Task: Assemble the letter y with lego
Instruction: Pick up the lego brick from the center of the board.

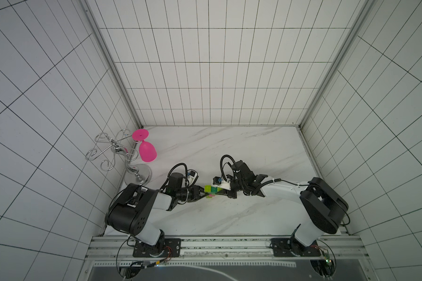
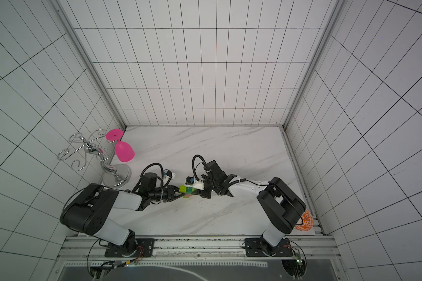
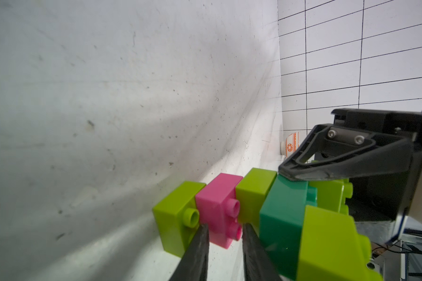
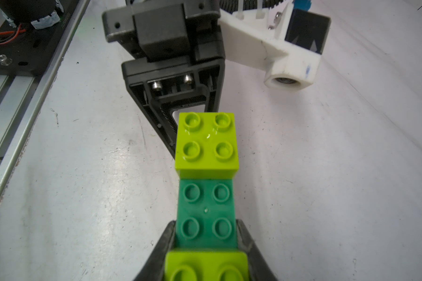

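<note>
**A:** Start at the right tool (image 4: 206, 228). What is in it?

**B:** Its fingers are clamped on the two long sides of the dark green brick (image 4: 206, 211). The far lime tip (image 4: 206, 141) sits on that brick's outer end, and the near lime tip (image 4: 206, 265) is right by the fingers.

**A:** And the left tool (image 3: 224, 231)?

**B:** Narrow. Its fingertips (image 3: 201, 240) flank the pink brick (image 3: 217, 202) in the stem. I cannot tell whether they press it or stand just off it.

**A:** So where is the letter y (image 1: 211, 192)?

**B:** Between the two tools, over the middle of the tabletop (image 1: 229, 150). All six bricks look joined: the end lime brick (image 3: 176, 219), the pink one, the inner lime brick (image 3: 253, 189), then the crossbar with its two tips. The stem's end looks to be down at the surface, but I can't say whether it is resting or just clear.

**A:** How would it handle?

**B:** I'd judge it light, hard and stiff, with smooth walls that could slide between the fingers. The stud joints are the weak places — bending the stem against the crossbar could pop one. The best hold is on flat opposite walls close to a joint, as the right tool has it.

**A:** Anything nearby?

**B:** Only a pink goblet (image 1: 146, 150) hanging on a chrome rack (image 1: 117, 150) and an orange-and-white bowl by the right arm's base, well apart from the bricks.
</note>
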`<control>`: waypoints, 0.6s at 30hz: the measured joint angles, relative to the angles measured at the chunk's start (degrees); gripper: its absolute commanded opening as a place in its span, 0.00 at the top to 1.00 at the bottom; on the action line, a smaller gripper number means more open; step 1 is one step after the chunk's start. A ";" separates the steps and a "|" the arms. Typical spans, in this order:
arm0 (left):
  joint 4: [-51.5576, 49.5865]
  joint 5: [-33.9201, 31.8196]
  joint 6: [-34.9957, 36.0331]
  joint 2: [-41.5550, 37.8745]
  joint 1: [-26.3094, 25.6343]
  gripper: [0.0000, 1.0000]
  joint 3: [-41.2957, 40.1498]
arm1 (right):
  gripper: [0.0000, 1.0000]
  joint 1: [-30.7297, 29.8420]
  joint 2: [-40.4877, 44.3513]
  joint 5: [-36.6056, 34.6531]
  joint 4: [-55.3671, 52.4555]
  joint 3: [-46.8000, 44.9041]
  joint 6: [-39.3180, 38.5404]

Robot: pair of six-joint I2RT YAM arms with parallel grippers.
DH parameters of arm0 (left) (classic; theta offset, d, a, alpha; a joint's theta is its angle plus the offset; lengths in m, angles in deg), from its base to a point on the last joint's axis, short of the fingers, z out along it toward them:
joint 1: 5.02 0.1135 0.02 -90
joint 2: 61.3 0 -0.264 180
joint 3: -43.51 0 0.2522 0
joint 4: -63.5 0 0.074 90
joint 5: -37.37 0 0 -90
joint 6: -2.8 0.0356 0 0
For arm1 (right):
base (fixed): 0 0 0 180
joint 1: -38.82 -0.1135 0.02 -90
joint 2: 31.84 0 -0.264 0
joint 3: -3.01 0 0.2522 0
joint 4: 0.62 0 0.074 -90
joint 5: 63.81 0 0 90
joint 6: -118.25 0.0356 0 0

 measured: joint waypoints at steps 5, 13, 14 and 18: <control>-4.57 -2.91 0.55 -3.69 -0.02 0.65 0.00 | 0.78 -0.48 -0.13 -0.04 0.26 0.13 -0.31; -6.38 -3.96 1.31 -4.42 -0.11 0.66 0.22 | 0.78 -0.70 -0.59 -0.22 0.48 0.37 -0.26; -6.14 -3.96 1.33 -4.17 -0.11 0.67 0.22 | 0.78 -0.70 -0.74 -0.22 0.48 0.44 -0.24; -4.72 -3.28 1.51 -2.78 -0.11 0.72 0.24 | 0.78 -0.68 -1.09 -0.17 0.42 0.76 -0.17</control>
